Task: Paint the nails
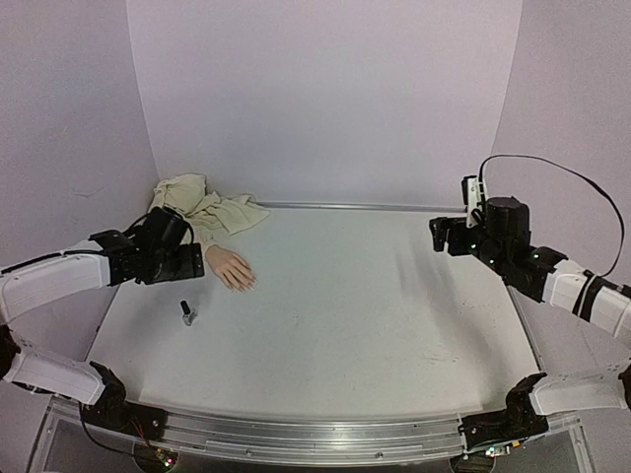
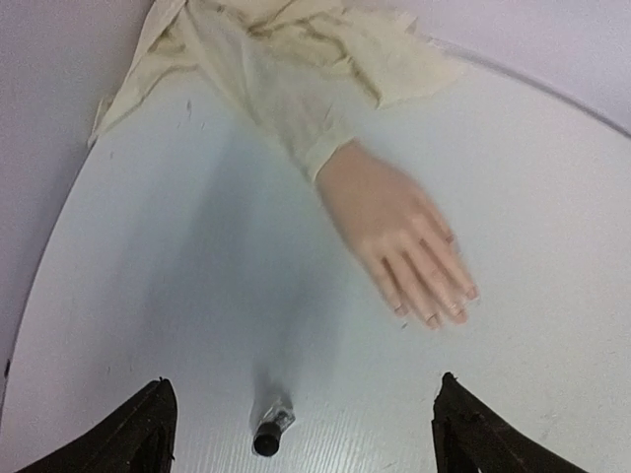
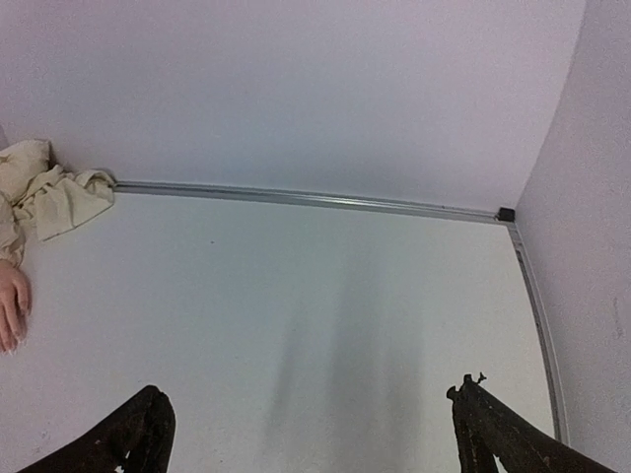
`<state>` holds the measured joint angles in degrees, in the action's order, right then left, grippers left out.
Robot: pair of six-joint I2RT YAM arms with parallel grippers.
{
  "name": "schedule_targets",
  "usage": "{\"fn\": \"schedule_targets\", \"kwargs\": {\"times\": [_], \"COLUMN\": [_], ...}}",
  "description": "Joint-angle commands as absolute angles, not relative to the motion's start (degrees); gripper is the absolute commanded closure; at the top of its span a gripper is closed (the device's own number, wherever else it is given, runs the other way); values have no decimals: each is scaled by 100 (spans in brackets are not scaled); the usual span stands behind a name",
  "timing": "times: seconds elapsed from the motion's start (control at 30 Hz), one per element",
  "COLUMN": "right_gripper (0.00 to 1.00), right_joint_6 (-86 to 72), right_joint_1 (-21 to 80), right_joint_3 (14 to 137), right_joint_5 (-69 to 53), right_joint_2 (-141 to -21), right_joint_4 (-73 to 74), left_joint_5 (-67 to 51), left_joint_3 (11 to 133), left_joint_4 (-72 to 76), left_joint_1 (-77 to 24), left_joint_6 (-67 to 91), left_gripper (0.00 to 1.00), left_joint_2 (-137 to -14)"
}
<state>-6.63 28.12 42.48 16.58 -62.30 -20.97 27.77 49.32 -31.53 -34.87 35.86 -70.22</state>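
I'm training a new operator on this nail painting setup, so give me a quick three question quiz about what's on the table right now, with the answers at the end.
1. True or false: the left gripper is shut on the polish bottle.
2. The mannequin hand lies on: A) the left arm's side of the table; B) the right arm's side; C) dead centre.
3. Which sits nearer the arm bases, the polish bottle or the mannequin hand?

Key
1. False: its jaws are open and the bottle sits free on the table.
2. A.
3. The polish bottle.
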Motion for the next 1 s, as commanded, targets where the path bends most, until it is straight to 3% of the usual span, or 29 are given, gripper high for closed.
{"fn": "schedule_targets", "kwargs": {"times": [0.0,0.23,0.47,0.97], "right_gripper": [2,2,2,2], "right_joint_6": [-1211,-1410,-1253,-1222], "right_joint_1": [1946,505,446,442], "right_joint_3": [4327,4258,3845,3594], "right_joint_5": [1022,49,65,-19], "right_joint_2": [-5628,-5289,-4789,-4618], "right_joint_4": [-1850,-1415,-1518,-1793], "left_joint_5": [2289,1569,1682,1622], "left_joint_3": [5257,5124,4598,4347], "left_joint_4": [-2082,-1236,-736,-644], "left_joint_1": [-2824,-1841,-1697,-1700], "left_joint_6": [2143,1141,1104,1222], "left_gripper": [6,4,4,1], "left_joint_2": [-6000,-4824,-3771,-3665]}}
